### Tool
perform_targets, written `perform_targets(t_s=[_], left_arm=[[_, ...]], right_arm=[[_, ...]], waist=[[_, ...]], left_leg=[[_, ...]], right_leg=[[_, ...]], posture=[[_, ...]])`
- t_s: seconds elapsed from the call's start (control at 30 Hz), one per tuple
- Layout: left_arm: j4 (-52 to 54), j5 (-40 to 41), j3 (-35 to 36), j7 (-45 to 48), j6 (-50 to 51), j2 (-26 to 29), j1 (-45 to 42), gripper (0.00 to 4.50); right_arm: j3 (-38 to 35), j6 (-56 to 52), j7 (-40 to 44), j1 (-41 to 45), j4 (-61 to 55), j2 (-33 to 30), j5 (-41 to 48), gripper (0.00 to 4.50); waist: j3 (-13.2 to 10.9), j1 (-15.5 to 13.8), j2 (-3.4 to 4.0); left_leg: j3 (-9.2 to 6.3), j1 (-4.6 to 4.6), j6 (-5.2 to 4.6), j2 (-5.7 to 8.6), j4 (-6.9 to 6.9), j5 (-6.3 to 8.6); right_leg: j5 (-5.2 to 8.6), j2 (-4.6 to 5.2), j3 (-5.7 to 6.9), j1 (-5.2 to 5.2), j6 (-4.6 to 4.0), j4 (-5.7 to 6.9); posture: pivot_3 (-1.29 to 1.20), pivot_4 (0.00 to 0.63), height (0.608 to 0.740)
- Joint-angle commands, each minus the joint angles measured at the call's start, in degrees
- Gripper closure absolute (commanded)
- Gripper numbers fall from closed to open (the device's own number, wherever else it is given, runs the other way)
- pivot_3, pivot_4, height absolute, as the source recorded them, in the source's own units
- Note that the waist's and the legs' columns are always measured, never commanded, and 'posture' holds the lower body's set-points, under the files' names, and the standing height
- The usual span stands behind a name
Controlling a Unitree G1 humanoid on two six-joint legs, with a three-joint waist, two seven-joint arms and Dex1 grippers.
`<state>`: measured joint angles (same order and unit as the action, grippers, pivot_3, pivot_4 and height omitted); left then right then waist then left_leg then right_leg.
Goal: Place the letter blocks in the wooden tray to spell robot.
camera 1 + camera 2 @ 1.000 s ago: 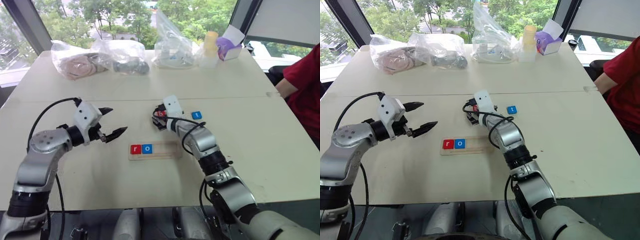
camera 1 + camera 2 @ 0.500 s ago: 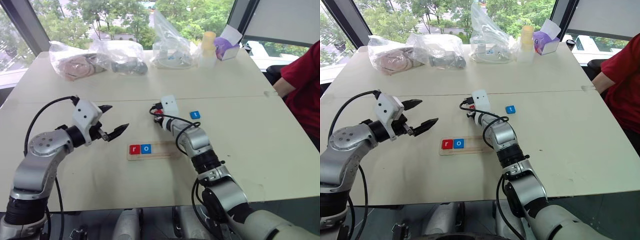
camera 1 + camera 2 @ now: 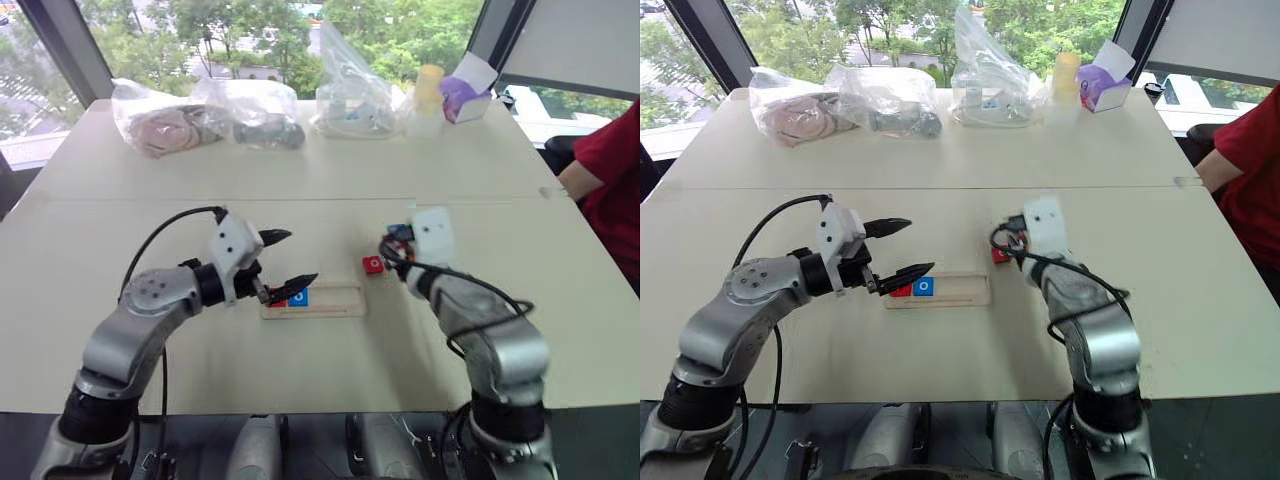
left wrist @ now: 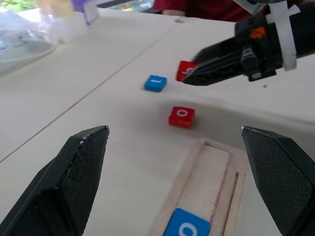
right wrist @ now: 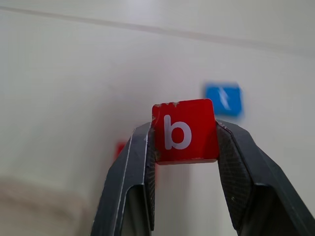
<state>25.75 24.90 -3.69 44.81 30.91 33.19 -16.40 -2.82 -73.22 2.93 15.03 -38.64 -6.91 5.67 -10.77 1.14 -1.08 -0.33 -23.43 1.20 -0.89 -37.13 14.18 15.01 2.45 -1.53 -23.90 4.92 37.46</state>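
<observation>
Red b block (image 5: 185, 131) pinched upright in the raised right end effector (image 5: 185, 147).

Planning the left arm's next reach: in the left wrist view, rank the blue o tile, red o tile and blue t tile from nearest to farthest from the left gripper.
1. blue o tile, in the wooden tray, between the fingers.
2. red o tile, on the table beyond the tray's end.
3. blue t tile, farther out.
</observation>
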Motion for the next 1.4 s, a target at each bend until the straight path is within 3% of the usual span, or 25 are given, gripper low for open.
perform_targets(t_s=[0.03, 0.4, 0.43, 0.57, 0.6, 0.7, 0.77, 0.87, 0.93, 1.17, 1.4], left_arm=[[-1.0, -0.6, -1.3, 3.1, -1.9, 1.4, -0.6, 0.00], [-3.4, -1.6, -4.0, 7.8, -3.4, 2.8, -1.6, 0.00], [-3.3, -2.0, -4.3, 7.9, -3.6, 2.9, -1.5, 0.00], [-3.0, -2.0, -4.2, 7.8, -3.4, 3.1, -1.4, 0.00], [-3.0, -1.0, -3.1, 8.0, -2.7, 3.4, -1.6, 0.00], [-3.7, 2.1, 0.0, 9.7, -1.1, 4.8, -2.3, 0.00], [-4.3, 2.9, 0.6, 11.8, -0.8, 6.6, -3.0, 0.00], [-4.5, 6.0, 2.4, 16.7, 1.1, 10.8, -4.2, 0.00], [-4.4, 8.3, 3.9, 20.7, 2.7, 14.5, -4.4, 0.00], [-5.9, 9.1, 6.9, 26.5, 2.4, 21.9, -2.9, 0.00], [-2.7, 11.0, 9.9, 23.0, 5.3, 22.1, 0.8, 0.00]], right_arm=[[-3.3, -3.0, -1.8, -2.0, -4.5, 2.2, -0.3, 3.35], [-1.5, -6.8, -6.4, -5.3, -5.3, 5.2, -2.7, 3.35], [-1.5, -6.6, -6.6, -5.2, -5.1, 5.5, -2.8, 2.32], [-3.9, -5.9, -3.4, -3.7, -5.9, 4.8, -0.6, 0.39], [-6.7, -5.0, 0.5, -2.3, -6.0, 1.4, 1.5, 0.02], [-13.2, 0.2, 17.1, 0.5, -3.8, -13.0, 9.8, 0.02], [-13.0, 7.7, 28.1, -1.3, -1.1, -22.6, 13.4, 0.02], [-9.8, 27.8, 43.8, -6.8, 8.5, -35.9, 11.4, 0.02], [-8.1, 39.6, 50.0, -6.9, 19.1, -41.1, 8.9, 0.02], [-1.7, 60.3, 67.2, 0.3, 41.1, -45.0, 8.8, 0.02], [5.3, 71.1, 71.7, 7.5, 54.7, -41.9, 4.7, 0.02]], waist=[[0.0, 0.3, 0.01], [0.0, 0.0, 0.02], [0.0, 0.0, 0.02], [0.0, 0.0, 0.02], [0.0, 0.0, 0.02], [-0.1, -0.1, 0.12], [-0.1, -0.2, 0.09], [-0.1, -0.2, 0.06], [-0.1, 0.0, 0.04], [-0.1, 0.3, 0.08], [-0.1, -0.2, 0.08]], left_leg=[[0.05, 0.01, 0.00, 0.00, 0.00, 0.00], [0.05, -0.03, 0.00, -0.01, 0.01, 0.00], [0.04, -0.03, 0.00, -0.01, 0.01, 0.00], [0.05, -0.03, 0.00, -0.01, 0.01, 0.00], [0.05, -0.03, 0.00, -0.01, 0.01, 0.00], [0.08, -0.05, 0.00, 0.00, -0.03, 0.00], [0.05, -0.02, -0.01, 0.01, -0.04, 0.00], [0.05, 0.04, -0.07, 0.05, 0.05, 0.04], [0.06, 0.04, -0.12, 0.07, 0.06, 0.07], [0.23, 0.12, -0.11, 0.02, -0.04, 0.07], [0.20, 0.08, -0.11, -0.03, -0.04, 0.07]], right_leg=[[0.01, 0.00, -0.04, -0.01, -0.01, 0.00], [0.06, 0.08, -0.05, -0.03, -0.08, -0.06], [0.07, 0.07, -0.04, -0.03, -0.10, -0.06], [0.08, 0.07, -0.04, -0.02, -0.12, -0.07], [0.08, 0.07, -0.04, -0.02, -0.10, -0.08], [0.03, 0.13, -0.04, 0.02, -0.02, -0.16], [0.10, 0.14, 0.03, 0.16, -0.11, -0.32], [0.19, 0.05, 0.14, 0.33, -0.01, -0.45], [0.18, 0.01, 0.15, 0.34, 0.03, -0.47], [0.18, 0.01, 0.06, 0.34, -0.02, -0.35], [0.10, 0.09, 0.06, 0.33, 0.12, -0.36]], posture=[[0.00, 0.150, 0.740], [0.00, 0.150, 0.740], [0.00, 0.150, 0.740], [0.00, 0.150, 0.740], [0.00, 0.150, 0.740], [0.00, 0.150, 0.740], [0.00, 0.150, 0.740], [0.00, 0.150, 0.740], [0.00, 0.150, 0.740], [0.00, 0.150, 0.740], [0.00, 0.150, 0.740]])
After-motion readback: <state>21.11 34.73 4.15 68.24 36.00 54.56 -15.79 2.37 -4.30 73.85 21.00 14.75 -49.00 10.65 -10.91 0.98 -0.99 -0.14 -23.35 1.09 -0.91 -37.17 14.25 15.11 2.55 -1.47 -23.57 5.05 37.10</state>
